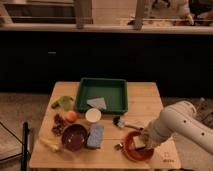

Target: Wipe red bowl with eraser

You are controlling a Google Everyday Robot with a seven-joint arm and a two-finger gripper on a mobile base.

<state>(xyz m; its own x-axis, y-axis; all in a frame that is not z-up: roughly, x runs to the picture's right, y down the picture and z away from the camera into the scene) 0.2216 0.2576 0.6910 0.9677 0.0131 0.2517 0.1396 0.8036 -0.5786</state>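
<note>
The red bowl (131, 151) sits on the wooden table (145, 100) near its front right corner. My gripper (141, 143) reaches down from the white arm on the right into the bowl. It is shut on the eraser (138, 142), a small pale block pressed against the bowl's inner surface. The arm hides the bowl's right side.
A green tray (101, 86) with a grey-blue cloth (97, 103) stands at the back. A maroon bowl (75, 137), light-blue pad (95, 135), white cup (93, 115), orange fruit (71, 116), green item (63, 102) and brush (124, 123) lie to the left of the red bowl.
</note>
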